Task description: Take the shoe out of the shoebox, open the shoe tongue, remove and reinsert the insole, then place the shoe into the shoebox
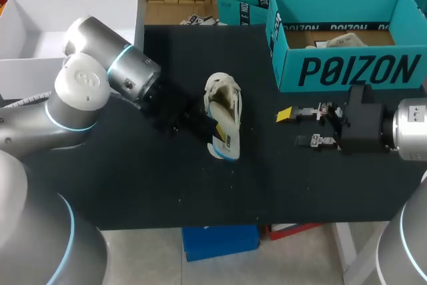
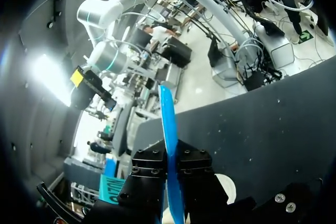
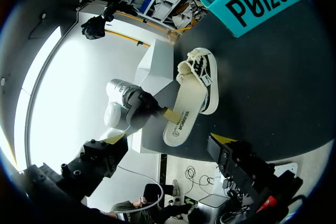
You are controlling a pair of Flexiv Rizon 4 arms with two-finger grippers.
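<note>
My left gripper (image 2: 169,167) is pinching the insole (image 1: 228,128) edge-on between its 2 fingers. That holds it partly drawn out of the shoe (image 1: 220,88), which lies mid-way across the table (image 1: 133,191). I judge this grip lets me steer the insole out or back in. My right gripper (image 1: 298,128) hovers well to the right of the shoe with jaws spread on nothing, near the shoebox (image 1: 347,71).

A short gap of table (image 1: 260,108) separates shoe (image 1: 223,115) from shoebox (image 1: 347,70).
</note>
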